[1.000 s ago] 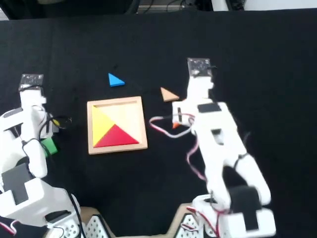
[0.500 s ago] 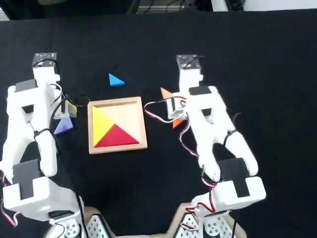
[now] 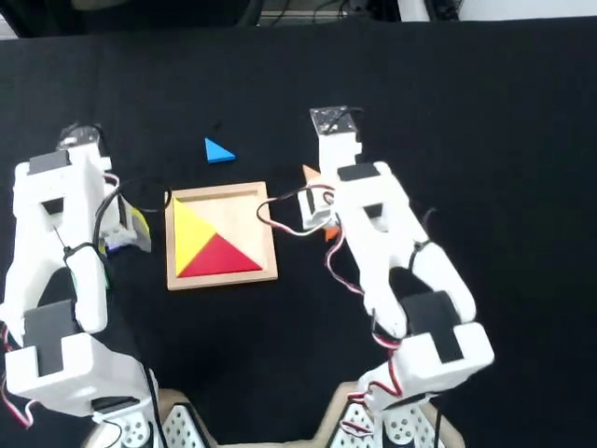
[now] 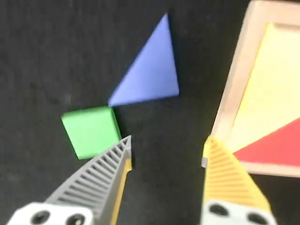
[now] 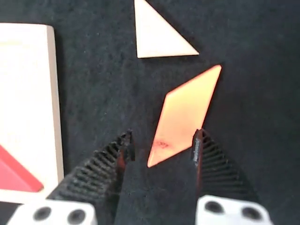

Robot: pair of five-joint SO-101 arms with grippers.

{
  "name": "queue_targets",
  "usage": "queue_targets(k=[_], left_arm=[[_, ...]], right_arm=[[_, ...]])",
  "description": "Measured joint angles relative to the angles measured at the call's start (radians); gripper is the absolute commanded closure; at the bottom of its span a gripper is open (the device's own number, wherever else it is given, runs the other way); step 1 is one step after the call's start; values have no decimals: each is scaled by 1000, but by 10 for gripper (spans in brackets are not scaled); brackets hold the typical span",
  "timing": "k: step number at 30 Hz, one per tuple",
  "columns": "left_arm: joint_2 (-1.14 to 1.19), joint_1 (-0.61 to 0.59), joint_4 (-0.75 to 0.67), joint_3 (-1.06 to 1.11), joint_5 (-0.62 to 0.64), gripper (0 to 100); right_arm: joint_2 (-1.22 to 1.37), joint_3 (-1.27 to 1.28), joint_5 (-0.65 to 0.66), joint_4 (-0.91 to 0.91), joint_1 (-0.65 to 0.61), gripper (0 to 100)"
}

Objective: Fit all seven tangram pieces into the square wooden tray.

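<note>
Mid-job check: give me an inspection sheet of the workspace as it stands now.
Surface: black cloth, flat.
Job's things: wooden tray holds yellow triangle and red triangle; outside it lie blue triangle, tan triangle, orange parallelogram, violet triangle, green square.
Clutter: nothing seen.
Grippers: left gripper open over cloth between green square and tray; right gripper open, straddling the parallelogram's near end.
Cables: red and white wires loop beside the tray, on the parallelogram's side.
Surroundings: dark room edge beyond the cloth.

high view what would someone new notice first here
The square wooden tray sits mid-table, holding a yellow triangle and a red triangle. The left arm and right arm flank it. The right end effector hangs open over an orange parallelogram, and a blue triangle lies beyond the tray.
</note>
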Motion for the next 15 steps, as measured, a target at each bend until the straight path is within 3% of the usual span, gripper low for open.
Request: queue_targets(k=[9,15], left_arm=[[0,-83,2,52,41,758],[0,-94,-98,161,41,758]], right_arm=[[75,-86,2,0,2,793],[75,-87,2,0,28,793]])
